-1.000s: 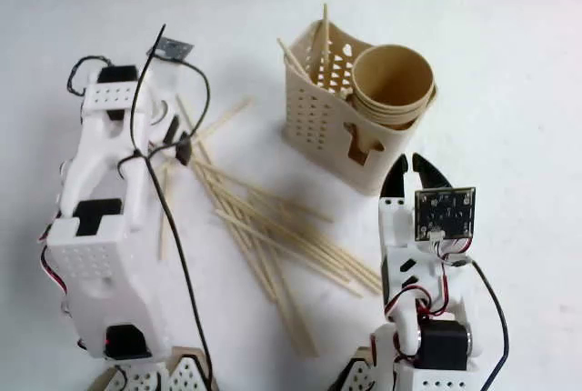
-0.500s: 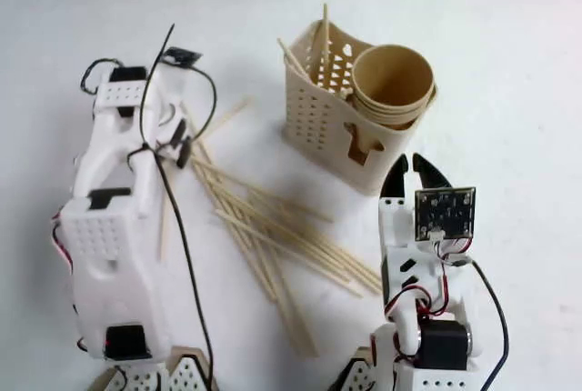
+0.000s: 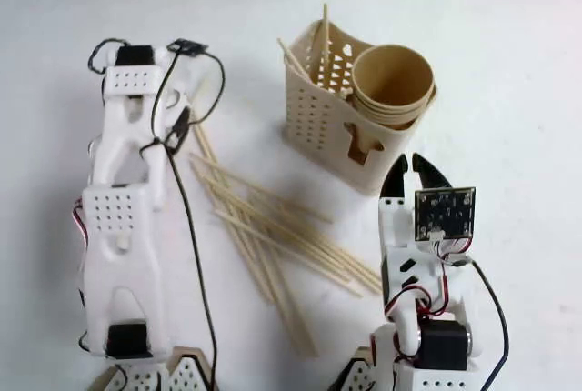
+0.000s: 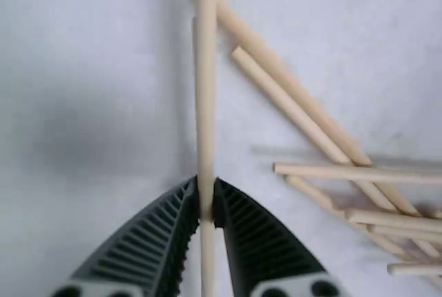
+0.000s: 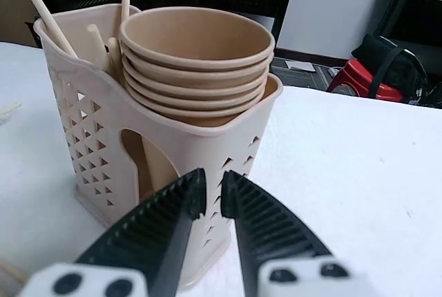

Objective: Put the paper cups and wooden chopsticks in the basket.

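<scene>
Left fingers (image 4: pixel 166 235): ribbed and black, pinched tight on one wooden chopstick (image 4: pixel 206 90), a slim, round, pale stick, beside the loose chopsticks (image 3: pixel 273 227) fanned across the worktop.
Right fingers (image 5: pixel 159 228): a narrow slit apart, holding nothing, just short of the basket (image 5: pixel 90 103).
Basket: cream plastic with perforated walls, upright (a keyhole-shaped cutout faces the right arm); stacked paper cups (image 5: pixel 197 34) and a few sticks stand inside.
Worktop (image 3: pixel 509 91): smooth white, with open room beyond the basket's cup side.

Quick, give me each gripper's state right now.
Left gripper: shut on a wooden chopstick.
Right gripper: slightly open, empty, just short of the basket.
</scene>
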